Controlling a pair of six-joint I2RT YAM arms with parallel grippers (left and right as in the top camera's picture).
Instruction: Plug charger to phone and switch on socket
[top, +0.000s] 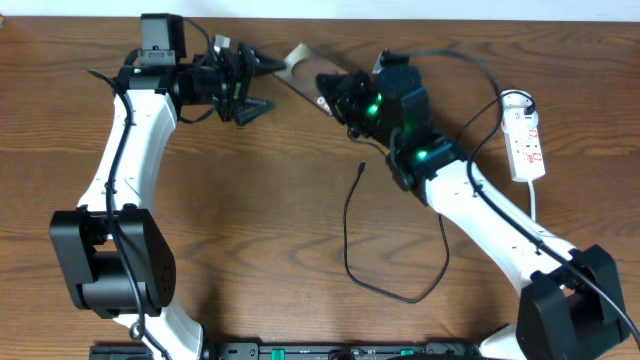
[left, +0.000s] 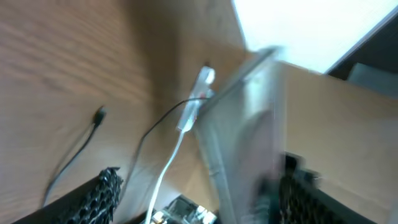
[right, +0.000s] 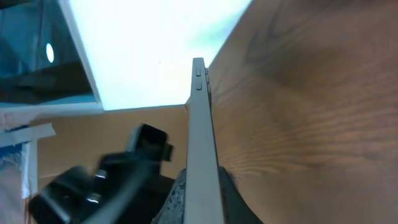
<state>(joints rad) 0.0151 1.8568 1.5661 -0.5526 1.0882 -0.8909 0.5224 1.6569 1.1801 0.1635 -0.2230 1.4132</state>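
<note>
The phone (top: 303, 72) is held off the table at the back, tilted, with my right gripper (top: 335, 96) shut on its right end. In the right wrist view the phone (right: 199, 124) shows edge-on, its silvery side clamped between the pads (right: 180, 199). My left gripper (top: 262, 85) stands open just left of the phone, not touching it. The left wrist view is blurred; there the phone (left: 249, 124) fills the space ahead of the open left gripper (left: 202, 202). The charger (top: 349, 240) lies loose on the table, its plug tip (top: 362, 168) free. The socket (top: 525, 135) lies at the right.
The socket's thick white cord (top: 533, 205) runs toward the front past the right arm. The black charger cable loops across the table's middle (top: 410, 298). A white wall edge (top: 400, 10) borders the back of the wooden table (top: 250, 220).
</note>
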